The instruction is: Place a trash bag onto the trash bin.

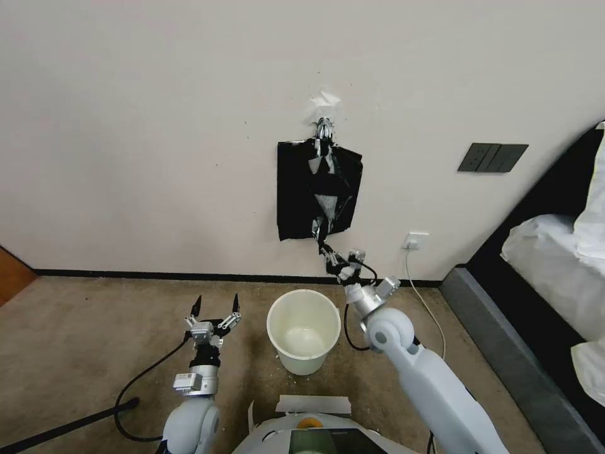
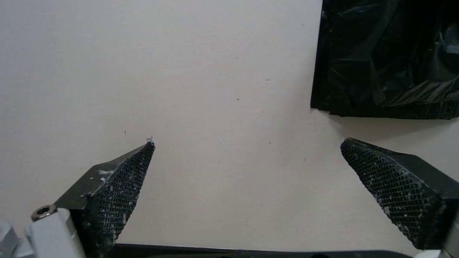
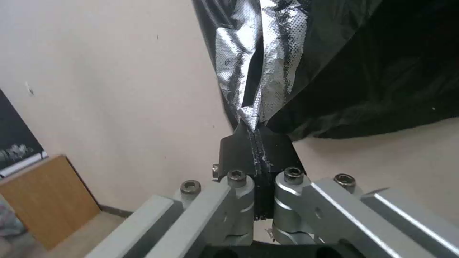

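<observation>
A glossy, creased black trash bag (image 1: 319,189) hangs on the wall, its lower tip pinched in the closed right claw (image 1: 325,247); left claw (image 1: 216,307) gapes empty.

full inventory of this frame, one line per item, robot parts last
trash bag: 1, black with silvery creases, pulled out from the pack, pinched at its lower end by the right hand
pack: 1, black, on the wall from a hook
trash bin: 1, cream, on the floor under the pack
switch plate: 1, dark grey, wall right
socket: 1, white, low on the wall, cable plugged in
bed: 1, dark frame, white bedding, right
left hand: open, left of the bin
right hand: shut on the bag
</observation>
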Controlling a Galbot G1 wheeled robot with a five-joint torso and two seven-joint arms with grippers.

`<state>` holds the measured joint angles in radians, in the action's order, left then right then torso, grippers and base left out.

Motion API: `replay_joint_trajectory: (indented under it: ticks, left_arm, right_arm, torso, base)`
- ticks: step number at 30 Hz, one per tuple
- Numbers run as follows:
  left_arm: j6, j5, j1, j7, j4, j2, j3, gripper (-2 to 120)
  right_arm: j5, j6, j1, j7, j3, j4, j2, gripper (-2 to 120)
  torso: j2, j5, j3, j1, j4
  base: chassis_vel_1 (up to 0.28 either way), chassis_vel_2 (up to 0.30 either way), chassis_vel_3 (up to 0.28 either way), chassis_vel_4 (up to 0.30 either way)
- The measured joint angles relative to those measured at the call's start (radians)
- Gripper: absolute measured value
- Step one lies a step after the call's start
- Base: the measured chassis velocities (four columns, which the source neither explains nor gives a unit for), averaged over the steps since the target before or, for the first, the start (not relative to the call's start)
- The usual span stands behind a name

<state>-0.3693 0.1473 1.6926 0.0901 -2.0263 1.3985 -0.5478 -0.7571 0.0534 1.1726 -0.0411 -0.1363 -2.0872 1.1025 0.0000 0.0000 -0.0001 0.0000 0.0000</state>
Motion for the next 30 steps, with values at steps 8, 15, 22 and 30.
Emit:
replay_joint_trajectory:
  ticks: [8, 15, 22, 30]
  left_arm:
    - [0.000, 0.000, -0.004, 0.000, -0.007, -0.006, 0.014, 100]
    - [0.000, 0.000, -0.011, 0.000, -0.006, -0.013, 0.022, 100]
    - [0.000, 0.000, -0.017, 0.000, -0.002, -0.014, 0.025, 100]
    - [0.001, 0.001, -0.022, 0.000, 0.009, -0.013, 0.023, 100]
  right_arm:
    - [0.132, -0.025, 0.094, 0.021, 0.002, -0.026, -0.028, 0]
    - [0.199, -0.034, 0.123, 0.028, 0.006, -0.043, -0.052, 0]
    - [0.233, -0.038, 0.118, 0.017, 0.010, -0.039, -0.056, 0]
    - [0.270, -0.032, 0.114, -0.030, -0.021, -0.080, -0.074, 24]
  torso:
    - [0.000, 0.0000, 0.000, 0.000, 0.0000]
    - [0.000, 0.0000, 0.000, 0.000, 0.0000]
    - [0.000, 0.0000, 0.000, 0.000, 0.0000]
    - [0.000, -0.0001, 0.000, 0.000, 0.0000]
  base:
    - [0.000, 0.000, 0.000, 0.000]
    - [0.000, 0.000, 0.000, 0.000]
    - [0.000, 0.000, 0.000, 0.000]
    - [0.000, 0.000, 0.000, 0.000]
